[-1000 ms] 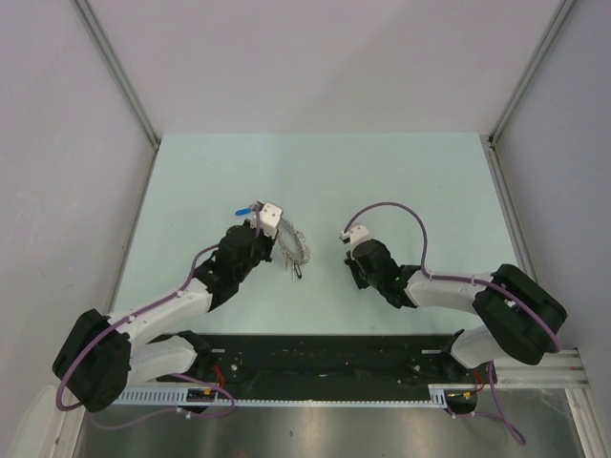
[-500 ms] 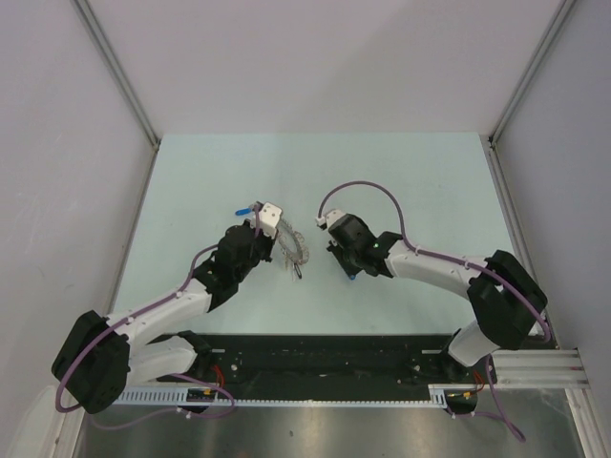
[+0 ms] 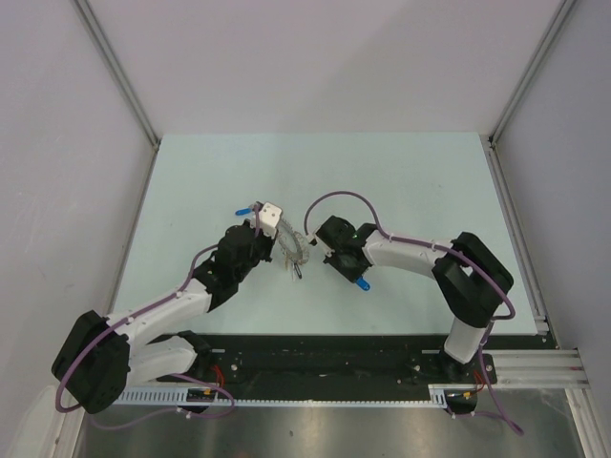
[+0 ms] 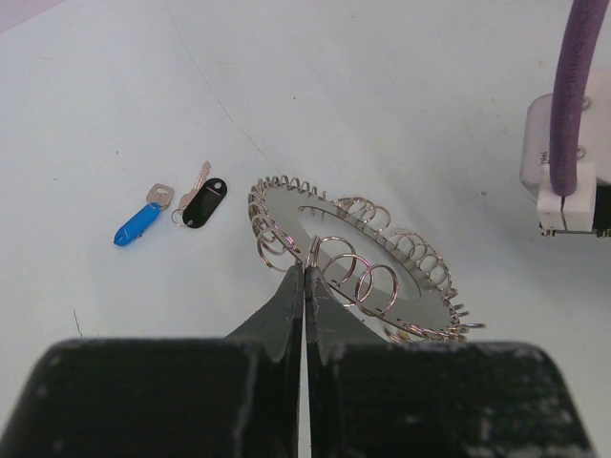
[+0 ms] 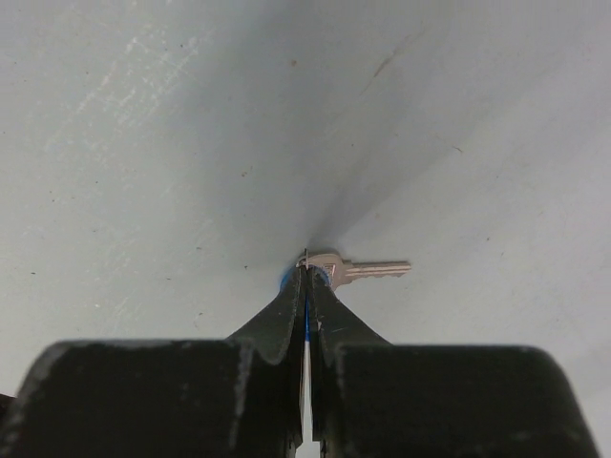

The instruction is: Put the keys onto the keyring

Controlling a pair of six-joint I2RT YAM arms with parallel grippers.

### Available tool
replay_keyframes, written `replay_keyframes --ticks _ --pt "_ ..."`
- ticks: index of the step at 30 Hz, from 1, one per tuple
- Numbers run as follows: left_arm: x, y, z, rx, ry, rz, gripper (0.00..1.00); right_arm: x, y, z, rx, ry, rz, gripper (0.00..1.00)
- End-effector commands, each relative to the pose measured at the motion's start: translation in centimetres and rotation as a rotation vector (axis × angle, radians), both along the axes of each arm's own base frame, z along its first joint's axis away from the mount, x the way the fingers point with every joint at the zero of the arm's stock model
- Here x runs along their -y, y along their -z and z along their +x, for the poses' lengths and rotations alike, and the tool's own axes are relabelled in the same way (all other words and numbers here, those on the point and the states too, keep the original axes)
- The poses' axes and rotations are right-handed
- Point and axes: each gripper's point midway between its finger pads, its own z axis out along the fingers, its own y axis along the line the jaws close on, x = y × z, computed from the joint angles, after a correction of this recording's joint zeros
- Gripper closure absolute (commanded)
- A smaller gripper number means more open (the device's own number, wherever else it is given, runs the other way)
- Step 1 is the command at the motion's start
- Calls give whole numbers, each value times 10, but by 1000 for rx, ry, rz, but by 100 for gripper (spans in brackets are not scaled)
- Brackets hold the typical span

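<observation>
Pale green table [image 3: 401, 181] surface, enclosed by grey walls on three sides, carries all parts.

**Current state**
- Left pincer [image 4: 306, 272]: jaws together, clamped on the wire fringe at the rim of the keyring [image 4: 406, 277]. The keyring sits tilted, slightly left of the table centre. Whether its lower rim touches the table cannot be told.
- Right pincer [image 5: 306, 272]: jaws together, clamped on the held key [image 5: 368, 270]. The blade projects sideways beyond the tips and a sliver of blue head shows between the jaws. This pincer is just beside the keyring, on the side toward the right edge.
- A blue-headed key [image 4: 136, 222] and a black-headed key [image 4: 202, 203] lie touching on the table, near the keyring on the side toward the left edge.

**Hazards from this point (assessment)**
- Both grasps use the extreme tips only. Side load during threading may pivot the held key or pull the fringe out of the left pincer.
- The jaws appear to cover the key head, so its hole may be blocked.
- The fringe loops are fine and closely packed. A small misalignment would push the keyring instead of entering a loop.
- The wrists are close together, so further approach risks contact between the arms or their cables.
</observation>
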Motion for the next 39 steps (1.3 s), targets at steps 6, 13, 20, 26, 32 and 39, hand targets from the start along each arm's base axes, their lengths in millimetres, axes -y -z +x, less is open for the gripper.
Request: replay_keyframes --ticks 6,13,20,26,32,39 --pt "1 -19 5 53 -10 -49 99 -10 -5 12 32 -36 -5 88" --pt "1 -19 5 53 -8 -49 100 -14 -33 18 136 42 59 72" --pt "1 -20 4 55 -7 -58 100 -13 -41 10 229 126 232 72" --pt "2 -20 4 54 -4 -64 100 -17 -50 1 320 145 417 75" --pt "2 -20 3 54 -3 -68 100 -9 -53 6 366 266 532 75" --pt "3 -20 3 54 1 -73 100 -1 -43 7 441 292 600 75"
